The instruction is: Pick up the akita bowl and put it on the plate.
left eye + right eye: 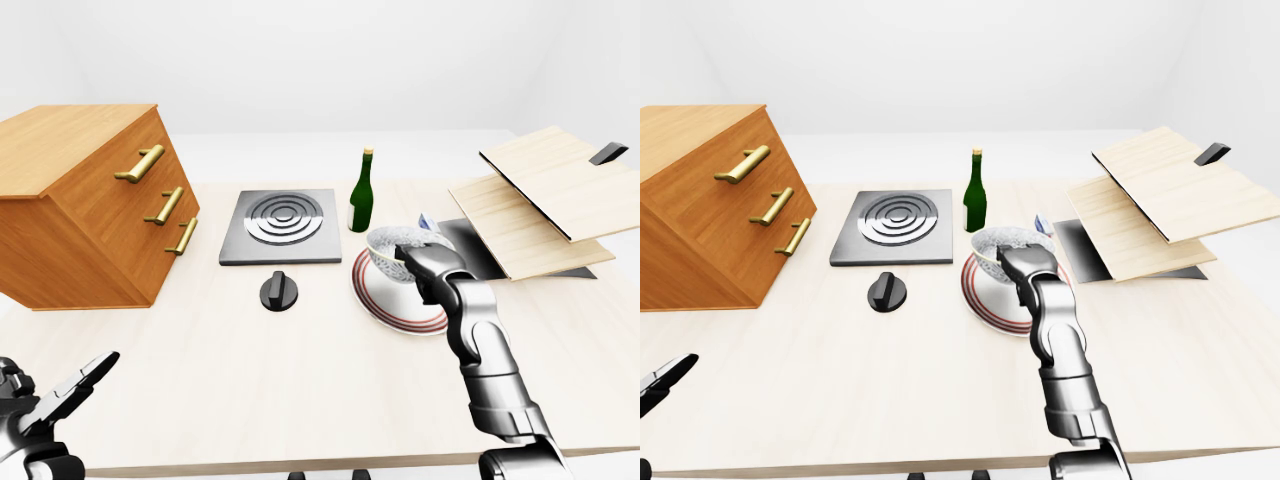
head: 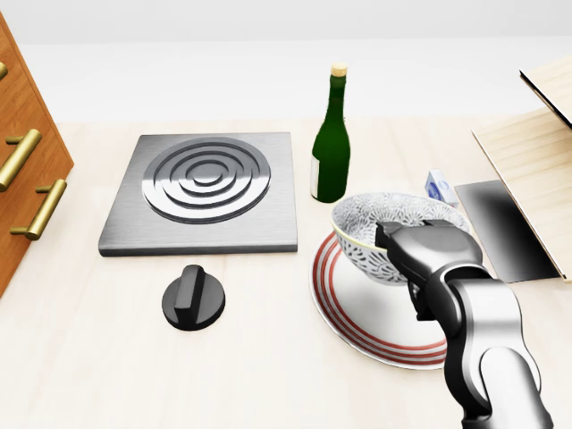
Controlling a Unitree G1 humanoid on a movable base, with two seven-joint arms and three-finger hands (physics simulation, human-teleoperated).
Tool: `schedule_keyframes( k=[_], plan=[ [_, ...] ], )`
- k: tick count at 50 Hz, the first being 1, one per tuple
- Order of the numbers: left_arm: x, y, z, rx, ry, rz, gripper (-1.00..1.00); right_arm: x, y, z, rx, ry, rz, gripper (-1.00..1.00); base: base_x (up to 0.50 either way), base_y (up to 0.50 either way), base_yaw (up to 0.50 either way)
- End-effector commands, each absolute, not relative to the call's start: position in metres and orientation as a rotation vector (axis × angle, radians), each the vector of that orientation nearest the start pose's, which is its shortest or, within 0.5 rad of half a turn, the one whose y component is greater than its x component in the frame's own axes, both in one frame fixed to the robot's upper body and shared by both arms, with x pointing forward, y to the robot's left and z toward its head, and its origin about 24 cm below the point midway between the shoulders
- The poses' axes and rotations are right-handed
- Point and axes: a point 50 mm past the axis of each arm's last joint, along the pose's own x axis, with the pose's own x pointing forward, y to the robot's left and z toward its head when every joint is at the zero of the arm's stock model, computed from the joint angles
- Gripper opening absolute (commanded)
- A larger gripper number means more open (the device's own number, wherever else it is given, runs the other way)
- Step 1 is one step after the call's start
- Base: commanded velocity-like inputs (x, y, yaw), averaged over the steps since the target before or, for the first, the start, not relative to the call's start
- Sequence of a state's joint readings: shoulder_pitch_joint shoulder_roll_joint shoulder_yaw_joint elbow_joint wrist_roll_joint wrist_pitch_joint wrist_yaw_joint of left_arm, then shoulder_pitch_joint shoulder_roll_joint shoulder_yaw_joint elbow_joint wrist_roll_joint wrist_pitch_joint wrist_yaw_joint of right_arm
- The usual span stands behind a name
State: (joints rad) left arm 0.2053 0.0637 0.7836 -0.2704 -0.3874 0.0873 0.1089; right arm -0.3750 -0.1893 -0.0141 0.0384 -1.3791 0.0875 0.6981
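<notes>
The right hand [image 2: 416, 246] reaches in from the bottom right of the head view and grips the near rim of the bowl [image 2: 380, 231], its dark fingers closed over the edge. The bowl, white with a fine patterned outside, sits tilted over the plate [image 2: 357, 313], a white plate with red rings; whether the bowl's base touches the plate cannot be told. A green bottle [image 2: 331, 143] stands upright just above the bowl in the head view, and a square metal burner [image 2: 201, 192] with raised rings lies to its left, with a black knob [image 2: 193, 299] below it. A wooden cabinet [image 1: 90, 205] with brass handles stands at the left of the table [image 1: 250, 380]. The left hand [image 1: 55, 405] hangs at the lower left of the left-eye view, fingers spread and holding nothing. Pale wooden boards [image 1: 545, 200] lie at the right.
</notes>
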Motion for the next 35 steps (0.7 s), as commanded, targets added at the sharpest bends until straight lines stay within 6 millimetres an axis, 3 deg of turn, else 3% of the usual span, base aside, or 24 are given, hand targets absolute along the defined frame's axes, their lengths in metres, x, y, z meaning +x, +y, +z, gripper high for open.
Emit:
schedule_keyframes(
  k=[1, 20, 35],
  plan=[
    [0.134, 0.341, 0.073, -0.165, -0.139, 0.871, 1.0, 0.317, -0.173, 0.11, -1.584, 0.314, 0.255, -1.0, 0.0, 0.0, 0.0],
    [0.136, 0.342, 0.068, -0.174, -0.113, 0.869, 1.0, 0.306, -0.177, 0.096, -1.581, 0.356, 0.269, -1.0, 0.0, 0.0, 0.0],
    [0.132, 0.34, 0.079, -0.159, -0.163, 0.876, 1.0, 0.302, -0.168, 0.078, -1.567, 0.386, 0.339, -1.0, 0.0, 0.0, 0.0]
  ],
)
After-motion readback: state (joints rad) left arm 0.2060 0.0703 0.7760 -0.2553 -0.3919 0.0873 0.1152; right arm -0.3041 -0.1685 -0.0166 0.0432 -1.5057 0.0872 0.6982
